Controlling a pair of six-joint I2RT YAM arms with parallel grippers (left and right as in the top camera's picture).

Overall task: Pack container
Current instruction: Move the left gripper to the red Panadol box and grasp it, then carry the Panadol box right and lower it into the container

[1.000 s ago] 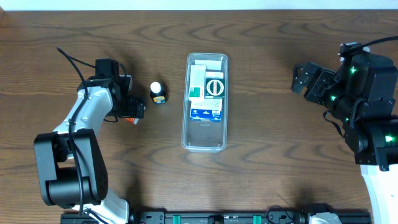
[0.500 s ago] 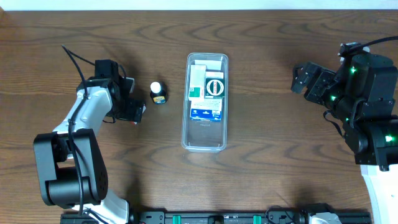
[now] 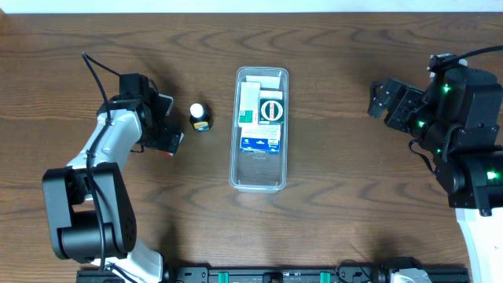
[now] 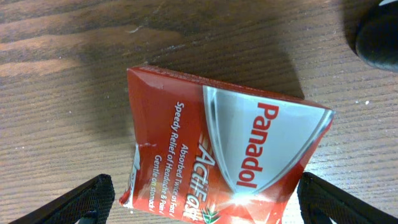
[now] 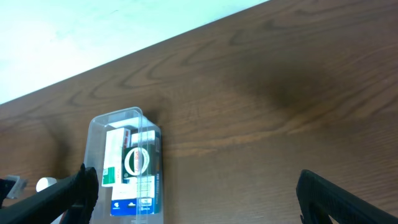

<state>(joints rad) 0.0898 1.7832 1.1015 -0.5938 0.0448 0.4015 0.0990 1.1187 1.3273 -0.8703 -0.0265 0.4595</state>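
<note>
The container (image 3: 258,174) is a clear, long plastic tub at the table's middle, holding several small medicine boxes in its far half. It also shows in the right wrist view (image 5: 118,117). A red and silver Panadol box (image 4: 230,155) lies on the wood under my left gripper (image 3: 165,140). In the left wrist view the left gripper's (image 4: 205,205) fingers are spread, one on each side of the box; the left finger stands clear of it. My right gripper (image 3: 379,99) is open and empty, held above the table right of the container.
A small brown bottle with a white cap (image 3: 200,116) stands between the left gripper and the container. The container's near half holds nothing. A white wall borders the table's far edge (image 5: 124,25).
My left gripper has shifted slightly toward the far side over the Panadol box, and a bit of the box's red edge still shows from overhead. The right arm has not moved.
</note>
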